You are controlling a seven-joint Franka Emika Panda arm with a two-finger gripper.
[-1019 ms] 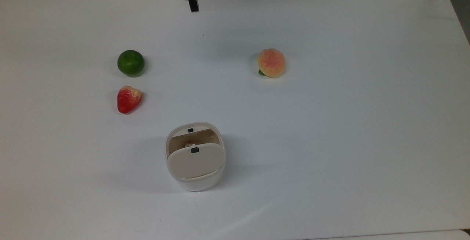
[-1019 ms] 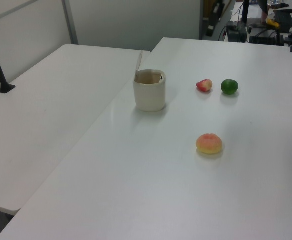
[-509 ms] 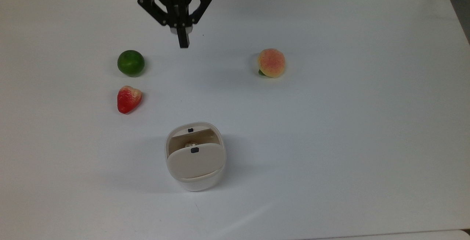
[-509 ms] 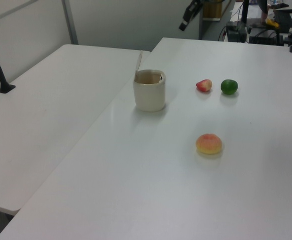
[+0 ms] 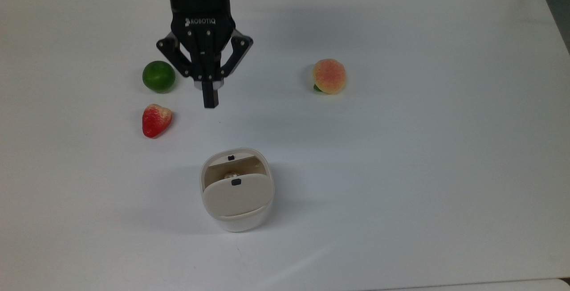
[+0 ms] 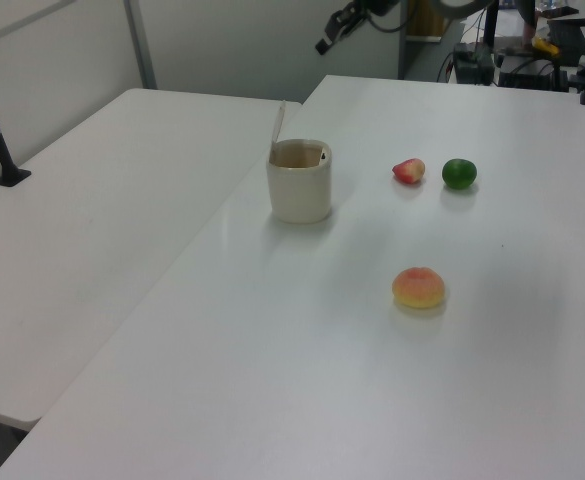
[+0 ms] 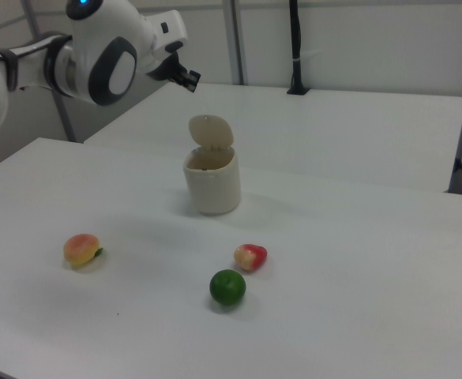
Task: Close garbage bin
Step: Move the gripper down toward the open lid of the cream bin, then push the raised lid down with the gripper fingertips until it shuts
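The cream-white garbage bin point(image 5: 238, 223) stands on the white table, in the lower middle of the top view. Its beige lid point(image 5: 236, 196) with a small black tab is hinged upright, leaving the inside open. In the left view the bin point(image 6: 299, 187) has its lid point(image 6: 277, 123) standing on edge, and the right view shows the bin point(image 7: 212, 188) with the lid point(image 7: 211, 132) raised. My gripper point(image 5: 210, 100) is shut on nothing and hangs high above the table between the lime and the bin. The gripper point(image 7: 189, 79) is up and to the left of the lid in the right view.
A green lime point(image 5: 158, 76) and a red strawberry point(image 5: 156, 120) lie at the top view's left, a peach point(image 5: 329, 76) at its right. A second white table point(image 6: 92, 220) adjoins on the left view's left. A black post point(image 7: 295, 47) stands behind.
The gripper has come in from the far table edge toward the bin, downward in the top view, still shut. The bin and the fruits have not moved.
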